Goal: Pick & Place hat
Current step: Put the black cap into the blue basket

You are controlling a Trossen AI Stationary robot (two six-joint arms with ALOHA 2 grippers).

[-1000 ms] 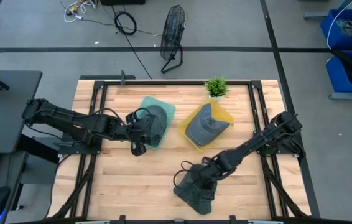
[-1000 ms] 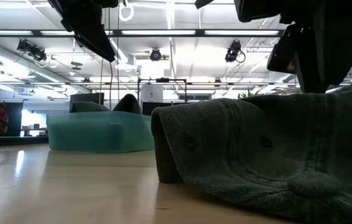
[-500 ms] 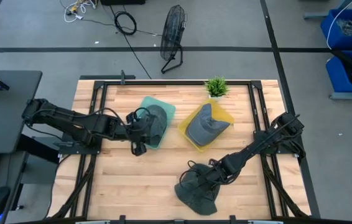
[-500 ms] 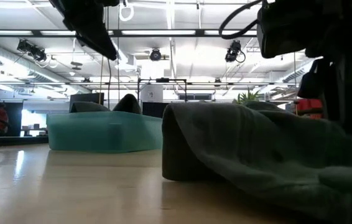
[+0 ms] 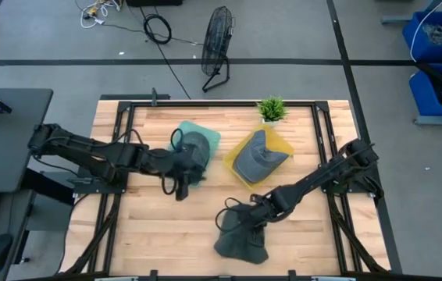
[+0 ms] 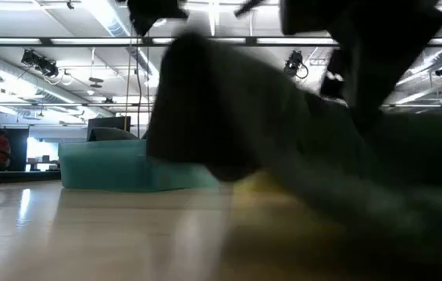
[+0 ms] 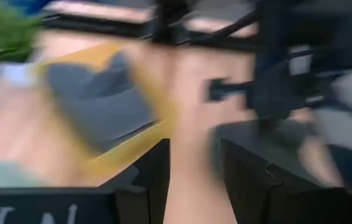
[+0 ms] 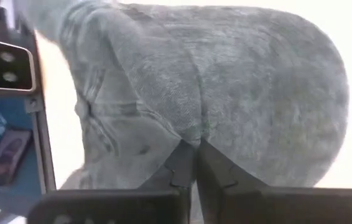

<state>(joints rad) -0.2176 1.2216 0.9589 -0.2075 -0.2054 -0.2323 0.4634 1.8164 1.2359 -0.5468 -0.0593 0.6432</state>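
A dark grey hat (image 5: 240, 240) is near the table's front edge, right of centre; it fills the right wrist view (image 8: 226, 81) and shows blurred in the low view (image 6: 283, 133). My right gripper (image 5: 246, 218) is shut on it. My left gripper (image 5: 180, 186) is open and empty beside the near edge of a teal tray (image 5: 205, 134), which holds a grey hat (image 5: 194, 148). A yellow tray (image 5: 277, 143) holds another grey hat (image 5: 256, 160). My right gripper pinches a fold of the dark grey hat's cloth (image 8: 191, 138) between its two shut fingers (image 8: 179, 163). It comes at the hat slanting down from the table's right side. In the low view the hat's left end looks raised off the table; the rest is blurred.
A small green plant (image 5: 271, 108) stands at the far edge behind the yellow tray. The black frame rails (image 5: 127, 117) run along the table's sides. Bare wood lies between the trays and the front edge on the left (image 5: 158, 226).
My right gripper, now shut on the dark grey hat, has gone a little toward the right edge and then back toward the left. The hat has been dragged along and its left end has risen. My left gripper has shifted slightly toward the table's right.
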